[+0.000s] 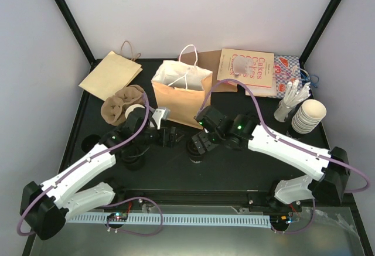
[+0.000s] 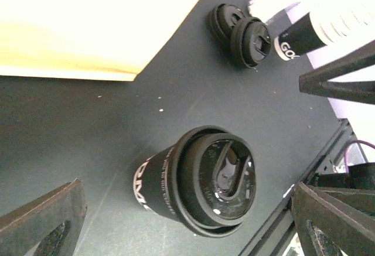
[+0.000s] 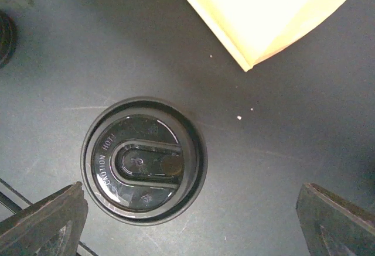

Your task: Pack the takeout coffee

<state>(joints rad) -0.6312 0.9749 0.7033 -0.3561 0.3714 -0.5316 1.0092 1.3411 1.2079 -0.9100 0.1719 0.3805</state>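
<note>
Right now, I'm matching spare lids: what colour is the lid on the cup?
The lid is black, glossy; it shows best in the right wrist view.

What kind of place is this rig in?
Probably a lab test cell staged as a coffee takeout counter: plain white walls, paper bags, stacked cups, and a lidded coffee cup.

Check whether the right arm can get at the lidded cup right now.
Likely yes: the right end effector hangs open just above the cup, which shows between the fingers with nothing over it. The bag stands off to one side.
</note>
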